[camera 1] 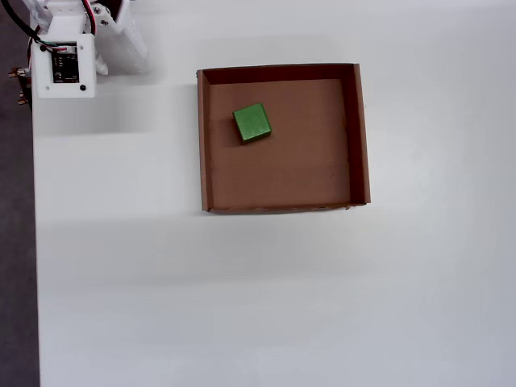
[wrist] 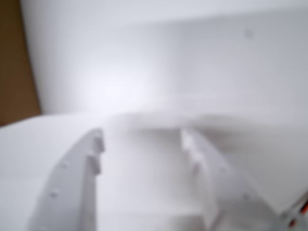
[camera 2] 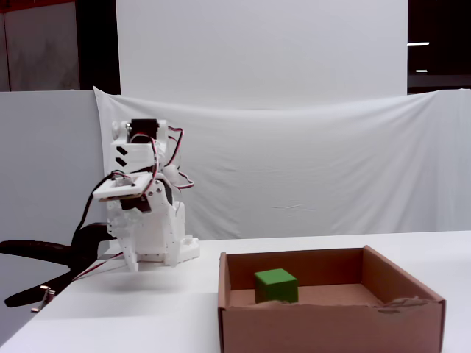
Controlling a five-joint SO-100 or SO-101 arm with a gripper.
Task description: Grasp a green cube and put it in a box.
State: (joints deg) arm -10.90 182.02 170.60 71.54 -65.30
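The green cube [camera 1: 252, 122] is seen resting on the floor of the box [camera 1: 360, 137], toward its upper-left part in the overhead view. The claw [wrist: 144, 144] is spread apart and empty, folded back over the white desk [camera 1: 242, 306], well apart from the box. The task is judged complete.

blurred gripper [wrist: 142, 144], seemingly parted, white table [wrist: 192, 62]

- No legible text, label, brand, number or sign in any view.
- The box [camera 1: 359, 137]: plain brown cardboard, no print on its walls or bottom.
- The green cube [camera 1: 251, 122]: plain faces, no marking.
- Circuit board [camera 1: 67, 63] on the arm, overhead view: components visible, any lettering too small to read.
- Wrist view: blurred, nothing readable.
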